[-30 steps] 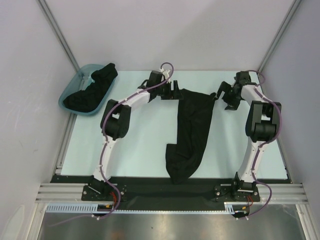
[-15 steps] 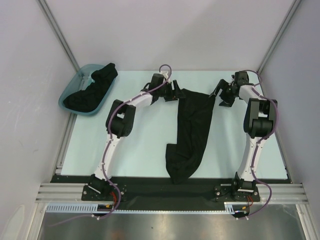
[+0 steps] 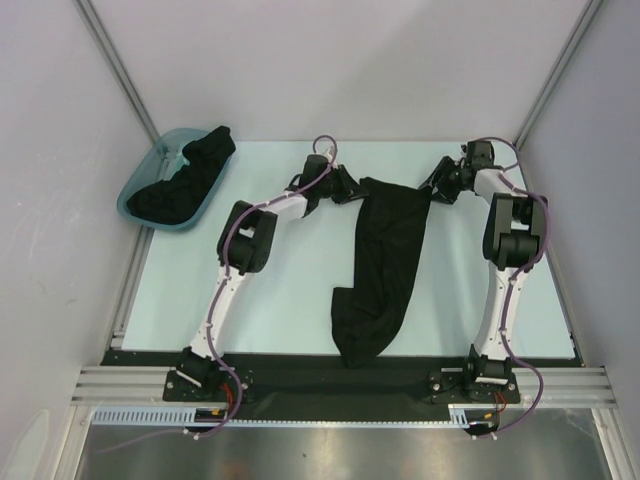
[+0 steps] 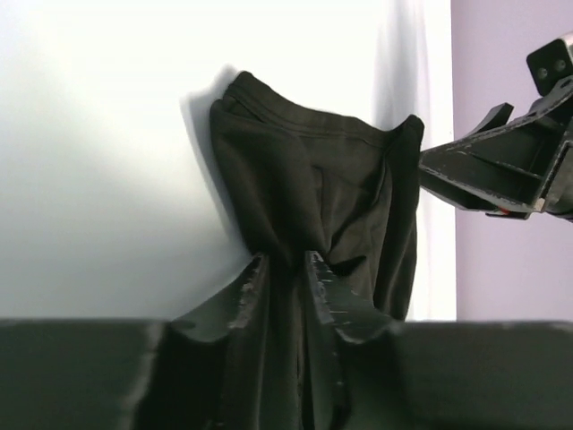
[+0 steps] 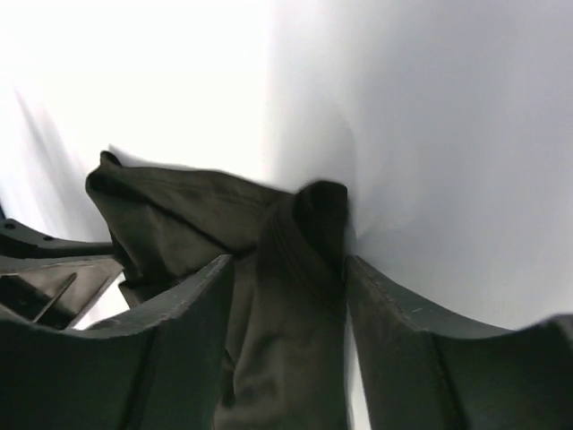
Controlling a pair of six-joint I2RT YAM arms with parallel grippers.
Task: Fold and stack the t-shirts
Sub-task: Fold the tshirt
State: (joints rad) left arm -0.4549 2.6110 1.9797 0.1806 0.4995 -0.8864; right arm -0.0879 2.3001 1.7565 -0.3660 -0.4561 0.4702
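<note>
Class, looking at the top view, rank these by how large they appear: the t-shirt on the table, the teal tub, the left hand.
1. t-shirt on the table
2. teal tub
3. left hand

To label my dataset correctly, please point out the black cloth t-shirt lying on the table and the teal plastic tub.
black cloth t-shirt (image 3: 385, 255): top external view, middle of its body.
teal plastic tub (image 3: 140, 178): top external view, its left rim.

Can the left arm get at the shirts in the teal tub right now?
Likely not yet: the left gripper is pinched on the far corner of the t-shirt on the table. The way to the tub looks free once it lets go.
</note>
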